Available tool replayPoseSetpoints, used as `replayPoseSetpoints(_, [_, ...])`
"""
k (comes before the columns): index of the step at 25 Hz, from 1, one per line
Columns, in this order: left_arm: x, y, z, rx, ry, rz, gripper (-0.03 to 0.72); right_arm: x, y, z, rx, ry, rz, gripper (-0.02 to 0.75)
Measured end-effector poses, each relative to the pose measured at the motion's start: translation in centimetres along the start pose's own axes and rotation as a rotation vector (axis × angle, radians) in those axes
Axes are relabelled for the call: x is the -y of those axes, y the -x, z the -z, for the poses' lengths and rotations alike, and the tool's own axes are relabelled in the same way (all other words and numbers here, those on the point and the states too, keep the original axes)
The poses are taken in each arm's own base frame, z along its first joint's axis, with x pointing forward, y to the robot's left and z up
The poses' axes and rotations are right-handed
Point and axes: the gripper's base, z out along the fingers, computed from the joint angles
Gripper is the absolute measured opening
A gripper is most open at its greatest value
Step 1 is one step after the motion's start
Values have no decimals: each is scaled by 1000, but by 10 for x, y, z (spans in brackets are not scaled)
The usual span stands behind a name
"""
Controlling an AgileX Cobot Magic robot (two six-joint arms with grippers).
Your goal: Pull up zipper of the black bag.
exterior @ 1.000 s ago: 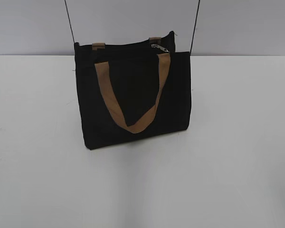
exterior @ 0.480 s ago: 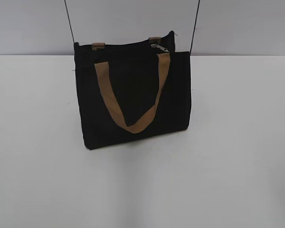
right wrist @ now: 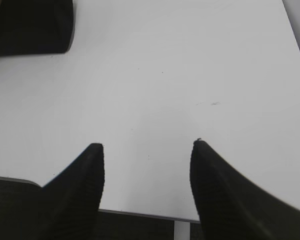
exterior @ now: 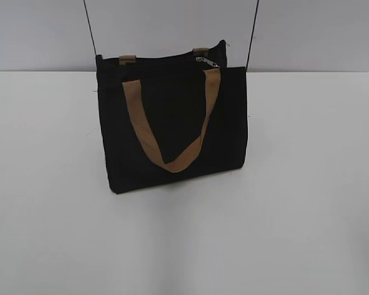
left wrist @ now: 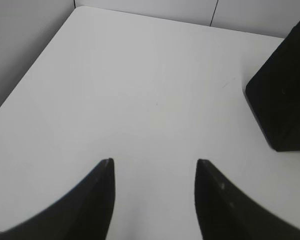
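Left gripper [left wrist: 154,172] and right gripper [right wrist: 147,152]: jaws spread, holding nothing, well above bare white table [exterior: 307,184]. Farther back, black bag [exterior: 172,123] stands upright mid-table, squarish, tan handle [exterior: 172,132] drooping in V down front. Zipper [exterior: 163,59] runs left-right along top edge; silver pull [exterior: 208,62] near right end. Bag hasn't moved since earlier frames.

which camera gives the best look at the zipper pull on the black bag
The exterior view: the zipper pull glints silver at the black bag top, right of centre. Both wrist views catch only a black corner of the bag, no zipper.
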Motion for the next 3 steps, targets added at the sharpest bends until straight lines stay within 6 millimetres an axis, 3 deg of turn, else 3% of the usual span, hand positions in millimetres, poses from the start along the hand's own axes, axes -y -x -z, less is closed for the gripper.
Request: replayPoseSetpoints(3, [0,0,0,0,0,0,380,0,0,0,1,0,0,421])
